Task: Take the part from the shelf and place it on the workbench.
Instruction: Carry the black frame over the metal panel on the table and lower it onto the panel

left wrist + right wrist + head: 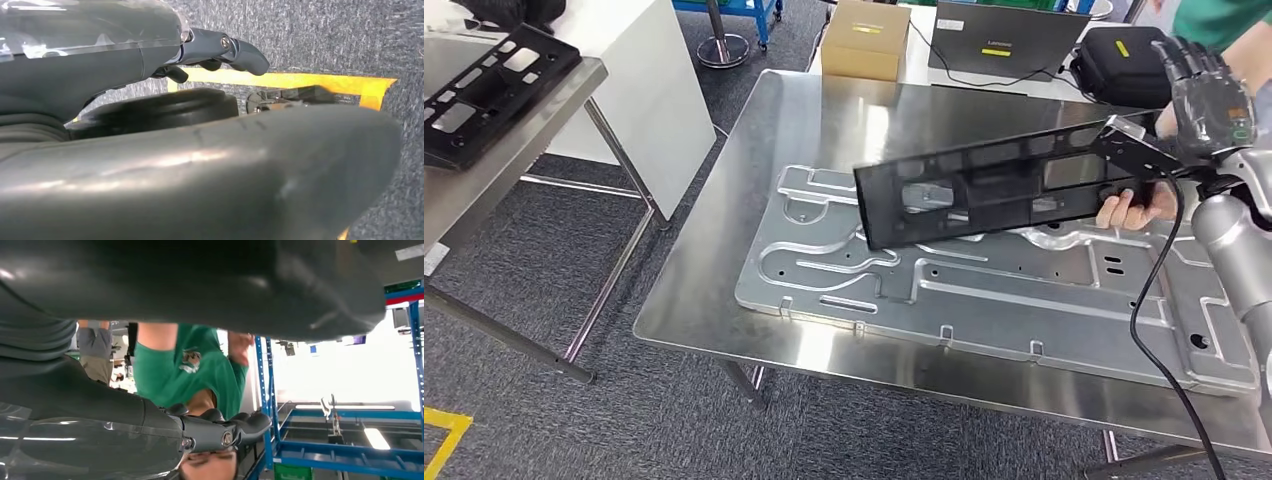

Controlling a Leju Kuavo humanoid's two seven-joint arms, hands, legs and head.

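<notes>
Head view: right hand [1209, 95] fingers apart above person-held black part [1014, 185], grip seemingly none

The head view looks down on the shiny steel workbench [724, 300]; the left wrist view faces grey carpet [350, 40], the right wrist view blue shelving [350, 460].

Cardboard box [865, 38] and open laptop [1007, 40] at table's far edge; black case [1117, 65] just beside laptop. Person in green shirt [187, 371] near blue rack [340, 435] (possibly shelving). Yellow floor tape [285, 81].
</notes>
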